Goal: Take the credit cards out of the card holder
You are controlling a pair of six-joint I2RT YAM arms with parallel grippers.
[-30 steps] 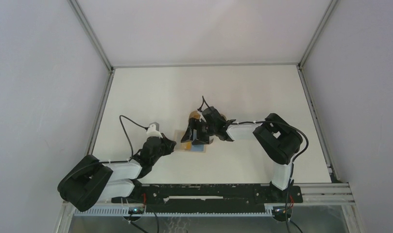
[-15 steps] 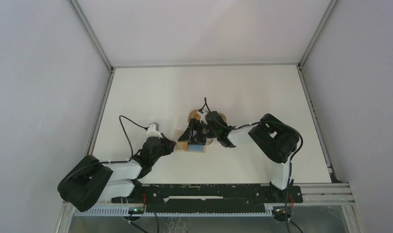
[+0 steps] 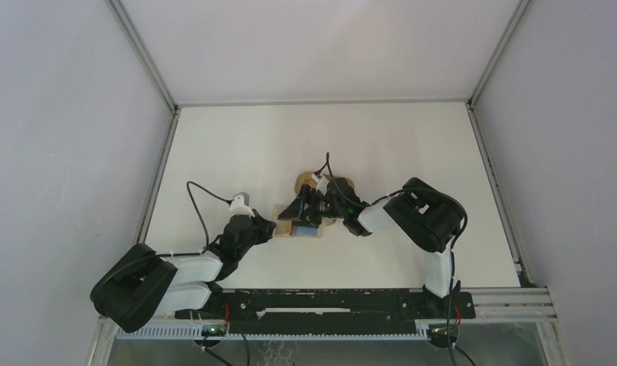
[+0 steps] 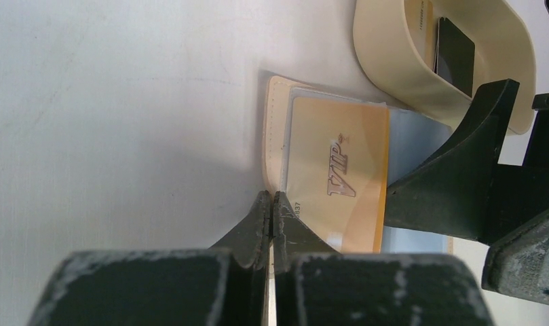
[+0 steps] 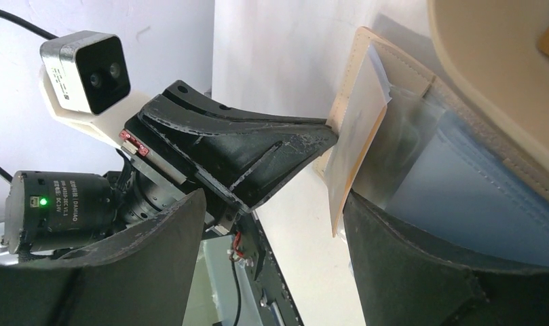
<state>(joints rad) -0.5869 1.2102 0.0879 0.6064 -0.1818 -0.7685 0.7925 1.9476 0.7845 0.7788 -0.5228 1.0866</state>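
The tan card holder [image 4: 274, 129] [image 5: 346, 102] [image 3: 285, 225] lies flat at mid-table. A gold card [image 4: 339, 173] [image 5: 356, 136] sticks out of it, with one edge tilted up. Beside that one lies a light blue card [image 4: 414, 136] [image 5: 461, 197] [image 3: 306, 233]. My left gripper [image 4: 271, 197] [image 3: 271, 227] is shut on the holder's left edge. My right gripper [image 5: 271, 265] [image 3: 305, 210] hangs open over the cards, and one of its fingers [image 5: 434, 272] rests against the gold card's free edge. A black card [image 4: 455, 47] lies in the tray.
A tan oval tray [image 4: 387, 75] [image 5: 488, 61] [image 3: 348, 184] stands right behind the holder, under the right wrist. The enclosure's walls and metal rails [image 3: 156, 191] bound the table on both sides.
The right arm has shifted a little, keeping its open gripper over the cards. The left arm has stayed where it was.
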